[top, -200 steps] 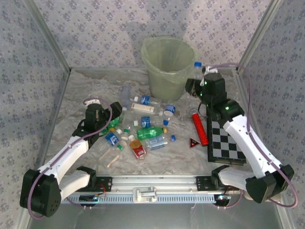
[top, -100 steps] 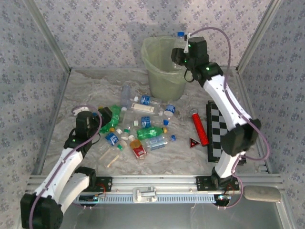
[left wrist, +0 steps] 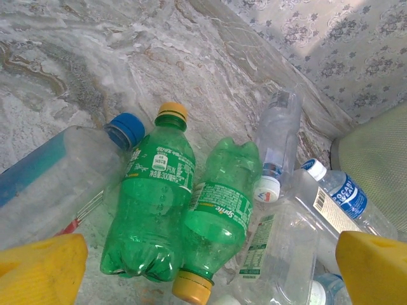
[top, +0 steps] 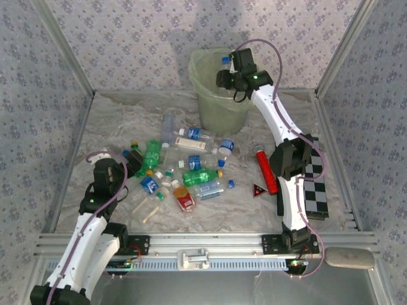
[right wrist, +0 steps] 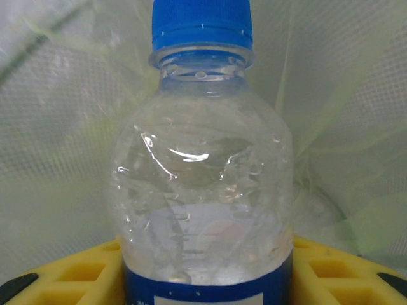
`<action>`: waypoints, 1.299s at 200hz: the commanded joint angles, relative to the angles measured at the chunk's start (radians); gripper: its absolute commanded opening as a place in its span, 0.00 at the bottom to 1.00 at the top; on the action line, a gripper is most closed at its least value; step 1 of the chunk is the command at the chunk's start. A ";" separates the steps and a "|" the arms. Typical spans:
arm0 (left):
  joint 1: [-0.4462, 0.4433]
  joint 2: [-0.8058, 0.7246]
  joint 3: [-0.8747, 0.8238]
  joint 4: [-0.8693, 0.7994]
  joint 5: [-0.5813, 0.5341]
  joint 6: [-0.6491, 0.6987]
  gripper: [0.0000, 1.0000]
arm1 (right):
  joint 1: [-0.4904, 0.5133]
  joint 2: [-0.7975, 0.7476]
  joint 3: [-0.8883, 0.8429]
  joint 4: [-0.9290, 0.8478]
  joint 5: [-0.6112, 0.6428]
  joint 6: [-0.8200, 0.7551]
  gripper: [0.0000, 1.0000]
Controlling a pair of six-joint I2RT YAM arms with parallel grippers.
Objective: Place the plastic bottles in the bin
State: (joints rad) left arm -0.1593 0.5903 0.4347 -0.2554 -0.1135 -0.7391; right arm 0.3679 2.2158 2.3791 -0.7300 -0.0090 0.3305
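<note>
Clear, blue-capped bottle (right wrist: 203, 178) is pinched by the right end effector (top: 224, 76) over the bin (top: 213, 108); it should be released well inside the rim, while the left end effector (top: 131, 162) is spread.

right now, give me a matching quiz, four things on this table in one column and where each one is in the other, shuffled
Things:
1. clear blue-capped bottle
2. red tube
3. two green bottles
4. bin

Places:
A. standing at the far side of the table
B. lying side by side below the open left gripper
C. held in the right gripper at the bin's mouth
D. lying just left of the checkered board

Pairs: 1-C, 2-D, 3-B, 4-A
</note>
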 commanded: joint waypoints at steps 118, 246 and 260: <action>0.010 0.003 0.012 -0.019 -0.022 0.020 1.00 | -0.005 -0.236 0.045 -0.025 -0.035 -0.027 1.00; 0.205 0.221 0.111 -0.032 -0.111 0.134 1.00 | 0.034 -0.978 -1.051 0.291 0.014 0.069 1.00; 0.236 0.230 0.096 -0.017 -0.091 0.123 1.00 | 0.034 -1.037 -1.167 0.328 0.037 0.117 1.00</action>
State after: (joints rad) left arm 0.0307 0.8120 0.5404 -0.3008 -0.2390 -0.6109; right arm 0.3954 1.2793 1.3647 -0.4999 -0.0181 0.3660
